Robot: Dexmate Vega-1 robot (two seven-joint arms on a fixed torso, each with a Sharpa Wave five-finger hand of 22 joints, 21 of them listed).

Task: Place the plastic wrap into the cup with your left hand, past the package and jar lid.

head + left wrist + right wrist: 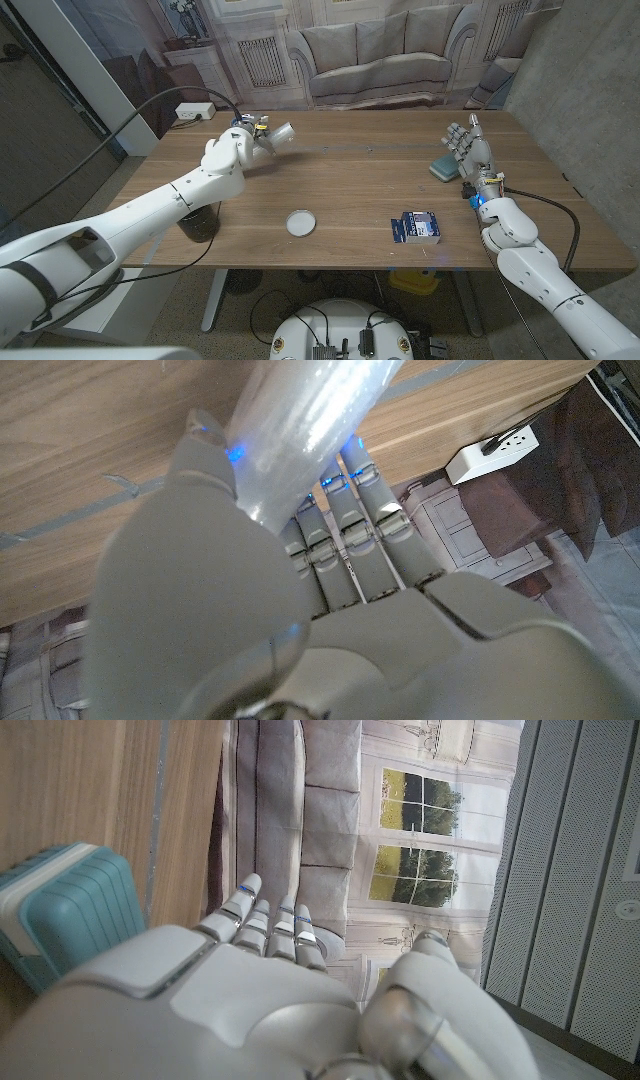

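Observation:
My left hand (243, 143) is raised over the table's far left part and grips the roll of plastic wrap (281, 134), which sticks out toward the right. The wrist view shows the clear shiny roll (310, 420) clasped between the thumb and the fingers (345, 530). A dark cup (199, 222) stands at the table's near left edge, partly behind my left forearm. The white jar lid (300, 222) lies near the front middle. The blue and white package (415, 228) lies right of it. My right hand (468, 148) stands upright at the right, fingers apart, holding nothing.
A teal ribbed box (445, 168) sits just beside my right hand, also seen as the teal box (60, 915) close to its fingers. A white power strip (194, 110) lies at the table's far left corner, with a black cable running off it.

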